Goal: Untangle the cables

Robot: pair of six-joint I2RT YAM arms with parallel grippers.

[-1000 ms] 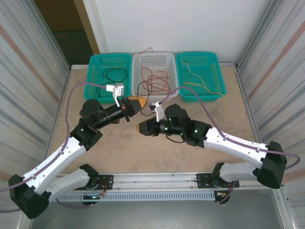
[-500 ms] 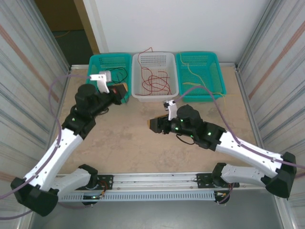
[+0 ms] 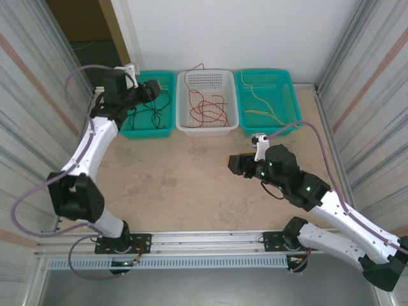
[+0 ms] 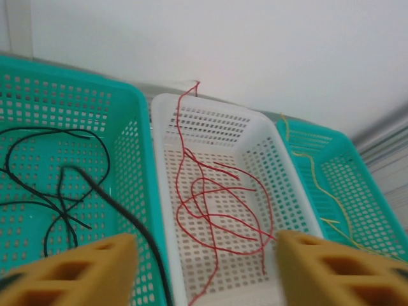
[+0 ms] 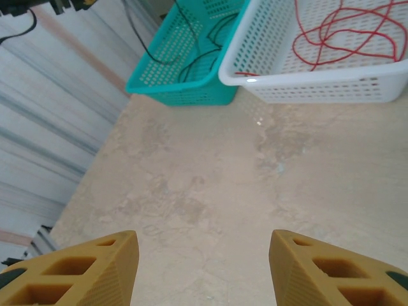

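The cables lie sorted in three baskets at the back. Black cables (image 3: 152, 107) are in the left teal basket (image 3: 148, 132), red cables (image 3: 207, 109) in the white basket (image 3: 207, 129), and pale yellow cables (image 3: 268, 109) in the right teal basket (image 3: 271, 131). My left gripper (image 3: 155, 89) hangs over the left teal basket, open (image 4: 204, 274). A blurred black strand (image 4: 127, 217) runs close past its left finger (image 4: 76, 271), across the basket rim. My right gripper (image 3: 233, 164) hovers over the bare table right of centre, open (image 5: 204, 274) with nothing between its fingers.
The three baskets stand side by side against the back wall. Corrugated metal walls (image 3: 32, 95) close in the table on both sides. The left arm stretches along the left wall. A rail (image 3: 210, 241) with the arm bases runs along the near edge.
My left arm swung from the table's middle back to the left teal basket and its gripper opened. My right gripper drew back to the right and opened wider.
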